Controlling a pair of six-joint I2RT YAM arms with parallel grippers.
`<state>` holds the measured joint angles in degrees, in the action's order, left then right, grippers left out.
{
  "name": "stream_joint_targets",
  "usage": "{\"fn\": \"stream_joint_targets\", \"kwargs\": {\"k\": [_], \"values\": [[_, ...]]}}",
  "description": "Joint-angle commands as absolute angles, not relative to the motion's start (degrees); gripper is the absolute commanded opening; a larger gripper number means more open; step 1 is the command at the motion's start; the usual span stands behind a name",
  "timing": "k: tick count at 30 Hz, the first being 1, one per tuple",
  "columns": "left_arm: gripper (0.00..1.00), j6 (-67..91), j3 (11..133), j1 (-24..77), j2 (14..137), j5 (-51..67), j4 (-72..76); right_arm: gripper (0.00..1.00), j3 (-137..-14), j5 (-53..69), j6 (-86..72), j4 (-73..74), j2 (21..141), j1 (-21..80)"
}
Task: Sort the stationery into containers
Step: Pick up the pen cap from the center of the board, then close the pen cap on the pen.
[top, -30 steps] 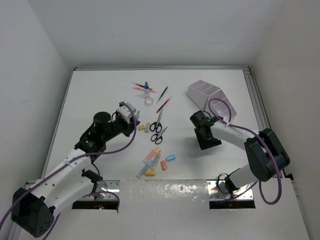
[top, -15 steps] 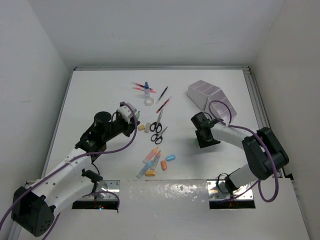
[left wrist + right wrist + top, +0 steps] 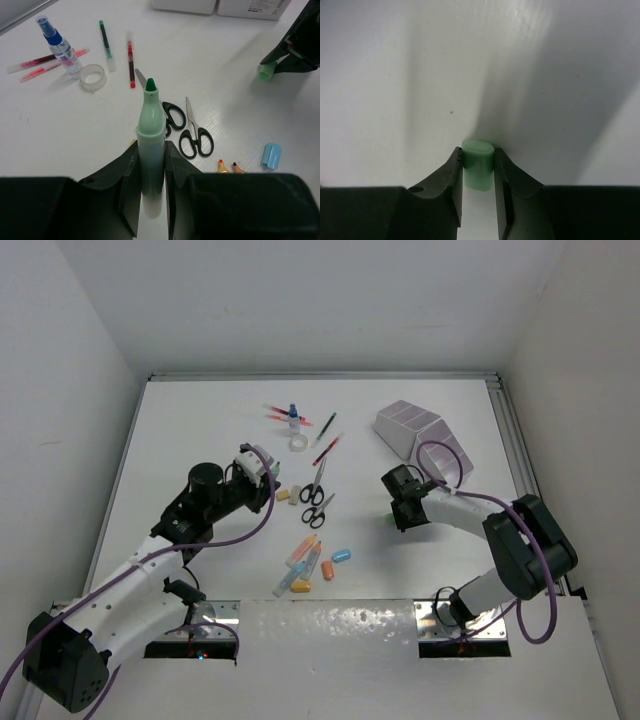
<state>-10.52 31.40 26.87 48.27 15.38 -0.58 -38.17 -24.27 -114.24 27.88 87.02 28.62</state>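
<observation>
We list: left gripper (image 3: pixel 151 149) clamped on an uncapped green marker (image 3: pixel 150 125), tip toward 12 o'clock. Right gripper (image 3: pixel 478 159) pinching a green cap (image 3: pixel 478 165), seemingly resting on the table (image 3: pixel 395 75). Organiser (image 3: pixel 415 427) at its 12 o'clock; scissors (image 3: pixel 315 495) and pens (image 3: pixel 327 450) loose toward 9 o'clock.

Uncapped green highlighter (image 3: pixel 151 132) clamped in left claw (image 3: pixel 151 161), tip out. Green cap (image 3: pixel 478 169) pinched in right claw (image 3: pixel 477 154), on tabletop (image 3: pixel 200 420). Two scissors (image 3: pixel 191 127), red pens (image 3: pixel 131 60), tape ring (image 3: pixel 94 86), blue-capped spray bottle (image 3: pixel 62 47) and pastel highlighters (image 3: pixel 310 562) lie loose mid-tabletop. White stepped organiser (image 3: pixel 410 425) sits far right.
</observation>
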Motion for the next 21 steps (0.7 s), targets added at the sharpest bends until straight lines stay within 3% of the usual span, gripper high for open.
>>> {"fn": "stream_joint_targets", "kwargs": {"k": [1,7,12,17,21], "values": [[0.0,-11.25,32.43,26.45,48.34,15.73,2.2,0.0,-36.56,-27.67,-116.48,23.92,87.45,28.65],[0.0,-11.16,31.99,26.37,48.25,15.82,2.11,0.0,-34.9,-26.46,-95.22,11.01,85.79,29.09],[0.0,-10.29,32.43,26.45,48.25,15.91,1.41,0.0,-36.47,-26.37,-62.18,-7.28,80.08,32.86],[0.0,-3.81,34.19,26.89,47.03,15.74,0.97,0.0,-48.67,-22.94,-40.13,-10.2,78.05,40.05],[0.0,3.68,35.15,26.98,46.67,14.5,-1.91,0.0,-54.57,-22.68,-32.53,-18.08,78.49,45.87]]}}
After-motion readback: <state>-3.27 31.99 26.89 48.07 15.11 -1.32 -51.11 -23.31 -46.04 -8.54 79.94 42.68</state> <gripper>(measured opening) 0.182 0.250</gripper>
